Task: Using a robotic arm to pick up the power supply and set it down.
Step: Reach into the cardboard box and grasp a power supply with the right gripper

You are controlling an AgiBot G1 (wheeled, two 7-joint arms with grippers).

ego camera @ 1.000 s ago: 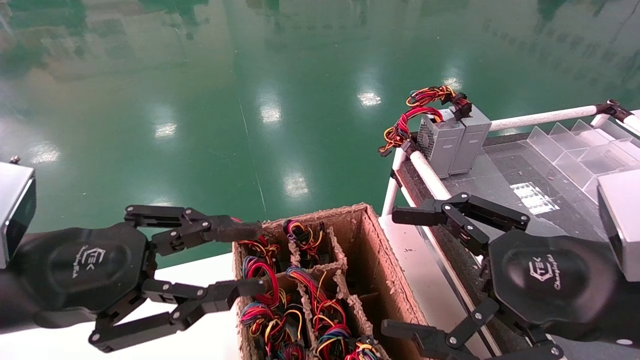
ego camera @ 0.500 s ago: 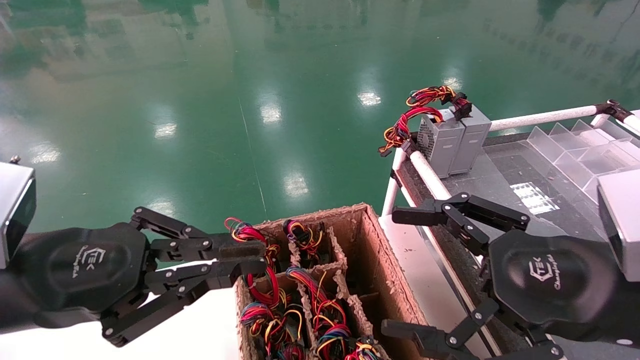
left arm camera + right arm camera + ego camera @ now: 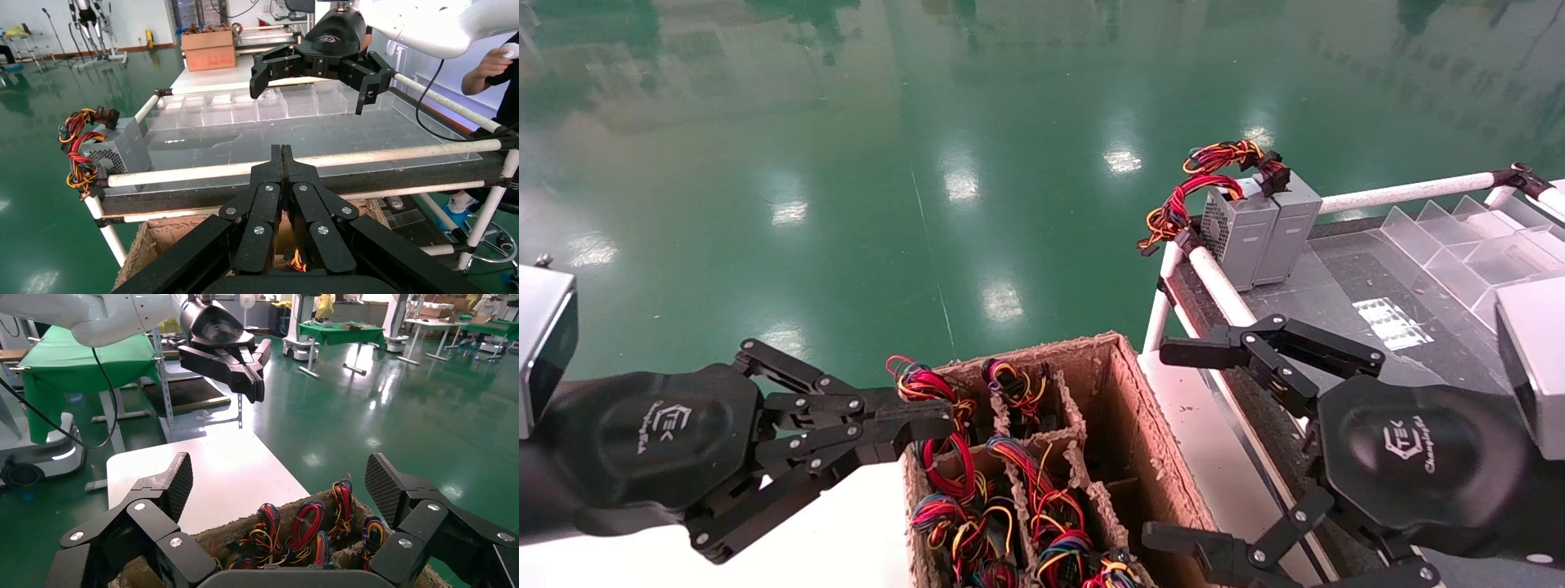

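Both jaws of the left robotic arm [image 3: 928, 425] meet above wire bundle [image 3: 928, 384].

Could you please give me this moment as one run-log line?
left gripper: jaws shut, at cardboard box edge | right gripper: jaws open, parked | power supply: on rack

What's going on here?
The left gripper is shut at the far left corner of the cardboard box, right by the coloured wire bundles packed inside. Whether it pinches a wire can't be told, and nothing is lifted out. The right gripper hangs open at the box's right side, by the rack. Two grey power supplies stand at the rack's far corner.
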